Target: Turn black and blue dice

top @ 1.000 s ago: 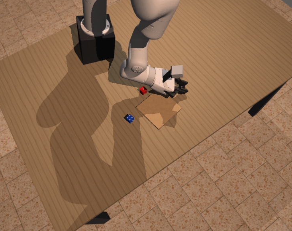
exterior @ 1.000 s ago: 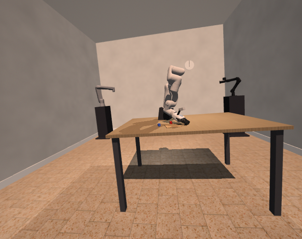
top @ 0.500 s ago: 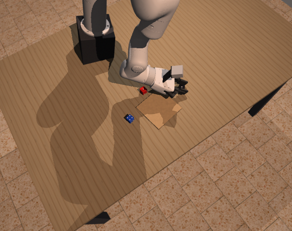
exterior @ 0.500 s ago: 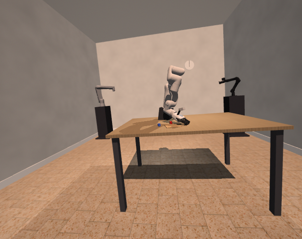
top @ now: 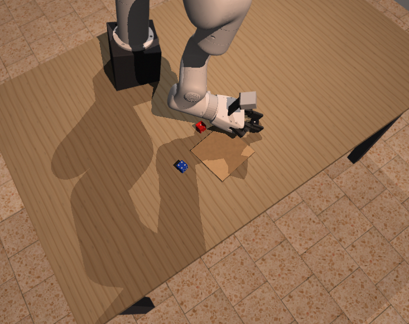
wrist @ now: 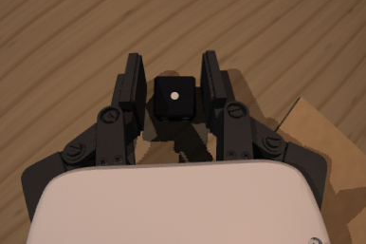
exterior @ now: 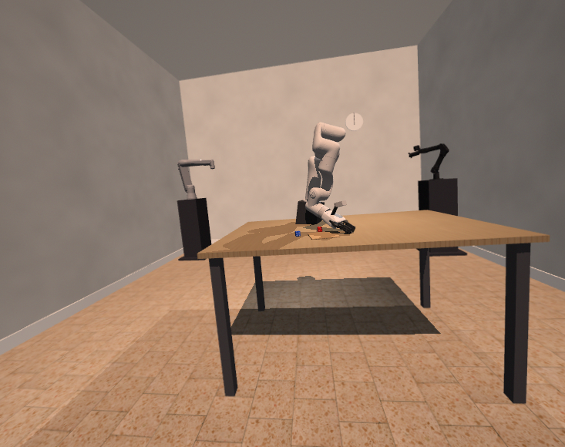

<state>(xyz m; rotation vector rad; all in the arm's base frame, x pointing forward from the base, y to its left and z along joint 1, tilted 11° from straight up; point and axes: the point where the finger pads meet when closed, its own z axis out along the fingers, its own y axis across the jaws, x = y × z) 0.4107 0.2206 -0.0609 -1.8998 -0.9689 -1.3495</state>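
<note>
Reaching low over the worktop (top: 312, 67), the claw (wrist: 174, 68) stands spread, with narrow gaps showing between each finger and the black die (wrist: 174, 97) that sits between them. In the wrist view the die rests on the bare wood, one white pip on the face turned toward the camera. It lies off the mat (top: 219, 151), beyond the mat's upper right edge as seen from above; a corner of the mat shows at the right edge of the wrist view, near the claw but apart from the die.

From above, the mat is a tan square set cornerwise on the worktop, partly under the arm's shadow. The red die (top: 200, 126) sits just off the mat's upper left edge, close beside the white wrist housing, and whether it touches the mat cannot be told. The blue die (top: 181, 166) lies on the wood to the left of the mat, near its left corner but apart from it, white pips showing on its top and sides.

Broad wood stretches to the right of the claw and toward the far edge. The arm's black pedestal (top: 112, 75) stands well apart toward the upper left. In the exterior view the dice and mat lie well in from every edge of the worktop.
</note>
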